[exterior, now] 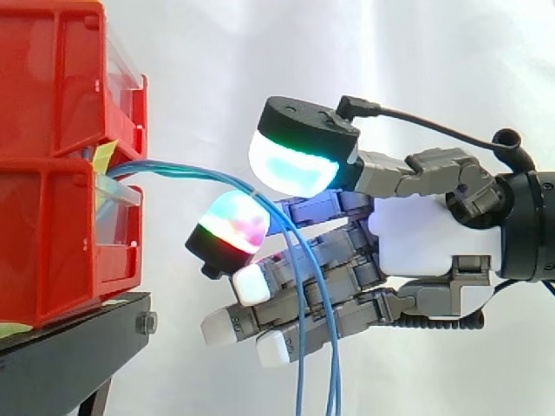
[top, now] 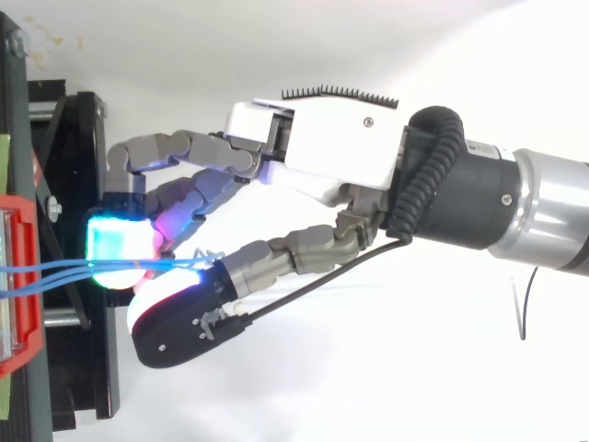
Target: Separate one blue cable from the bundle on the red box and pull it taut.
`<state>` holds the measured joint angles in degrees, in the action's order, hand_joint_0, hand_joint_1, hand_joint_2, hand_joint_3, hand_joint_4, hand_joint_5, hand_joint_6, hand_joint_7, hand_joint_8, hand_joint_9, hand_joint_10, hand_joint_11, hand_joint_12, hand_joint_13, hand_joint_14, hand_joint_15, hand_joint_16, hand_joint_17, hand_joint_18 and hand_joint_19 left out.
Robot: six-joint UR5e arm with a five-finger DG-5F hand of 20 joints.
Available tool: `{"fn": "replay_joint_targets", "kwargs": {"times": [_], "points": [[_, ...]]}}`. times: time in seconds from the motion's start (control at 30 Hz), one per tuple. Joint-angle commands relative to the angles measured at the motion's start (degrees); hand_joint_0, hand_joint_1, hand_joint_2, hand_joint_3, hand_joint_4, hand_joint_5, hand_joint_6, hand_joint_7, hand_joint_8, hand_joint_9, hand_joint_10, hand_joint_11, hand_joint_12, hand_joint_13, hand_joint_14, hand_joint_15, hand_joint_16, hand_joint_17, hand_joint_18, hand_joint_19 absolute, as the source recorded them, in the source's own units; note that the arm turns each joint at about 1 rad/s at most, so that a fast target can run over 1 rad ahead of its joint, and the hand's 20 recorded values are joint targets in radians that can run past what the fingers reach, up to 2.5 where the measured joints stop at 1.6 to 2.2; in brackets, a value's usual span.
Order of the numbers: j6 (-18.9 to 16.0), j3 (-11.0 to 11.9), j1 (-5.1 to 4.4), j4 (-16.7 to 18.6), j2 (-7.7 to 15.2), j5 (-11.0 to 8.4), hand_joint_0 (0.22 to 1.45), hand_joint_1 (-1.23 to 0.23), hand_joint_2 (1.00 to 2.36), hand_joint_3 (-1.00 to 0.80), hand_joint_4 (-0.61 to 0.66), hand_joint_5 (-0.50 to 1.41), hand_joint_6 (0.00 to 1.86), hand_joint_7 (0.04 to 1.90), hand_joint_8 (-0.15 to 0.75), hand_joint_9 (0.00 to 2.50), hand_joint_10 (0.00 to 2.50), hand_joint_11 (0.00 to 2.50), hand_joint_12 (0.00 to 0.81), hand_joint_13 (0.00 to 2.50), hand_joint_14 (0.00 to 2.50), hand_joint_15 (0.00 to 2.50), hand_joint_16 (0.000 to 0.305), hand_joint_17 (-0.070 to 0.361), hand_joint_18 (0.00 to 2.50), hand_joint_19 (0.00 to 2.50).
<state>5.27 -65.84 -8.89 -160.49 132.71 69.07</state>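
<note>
Blue cables leave the gap between the 2 stacked red bins at the left of the side view. They run roughly level to the right, crest beside the bins, slope down to the hand, then hang down in 2 loose strands past the lower edge. The bins sit on a black stand before a white curtain. The hand comes in from the right with its fingers reaching toward the bins, near them but apart. Its thumb pad, glowing cyan and green, sits uppermost, and a finger pad glowing red, green and magenta lies just below it. The cables pass through the narrow slot between these 2 pads. In the top view the 2 strands enter from the left edge and converge where the finger's cyan pad meets the thumb pad. The hand is closed in a pinch there, and both strands seem caught in it, though the contact itself is hidden by the pads. The lower fingers, tipped with white pads, lie half curled behind the hanging strands.
</note>
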Motion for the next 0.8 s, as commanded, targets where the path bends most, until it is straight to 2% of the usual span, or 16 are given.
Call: {"fn": "replay_joint_targets", "kwargs": {"times": [0.0,0.17,0.67,0.77], "points": [[0.00,0.01,-0.07,0.00,0.00,0.01,0.58,-0.68,1.00,-0.48,0.23,-0.06,0.52,1.46,0.340,0.92,0.01,0.45,0.365,0.58,0.01,0.23,0.047,0.106,0.59,0.44],[0.00,0.01,-0.07,0.00,0.00,-0.08,0.62,-0.64,1.01,-0.40,0.22,-0.06,0.52,1.46,0.341,0.94,0.01,0.45,0.358,0.59,0.01,0.22,0.046,0.104,0.60,0.44],[0.00,0.01,-0.07,0.00,0.00,0.01,0.63,-0.64,1.01,-0.34,0.23,-0.06,0.50,1.43,0.338,0.93,0.01,0.45,0.360,0.60,0.01,0.23,0.046,0.104,0.61,0.45],[0.00,0.01,-0.07,0.00,0.00,-0.08,0.64,-0.64,1.02,-0.27,0.23,-0.07,0.50,1.40,0.338,0.93,0.01,0.45,0.360,0.60,0.01,0.23,0.046,0.104,0.61,0.45]]}}
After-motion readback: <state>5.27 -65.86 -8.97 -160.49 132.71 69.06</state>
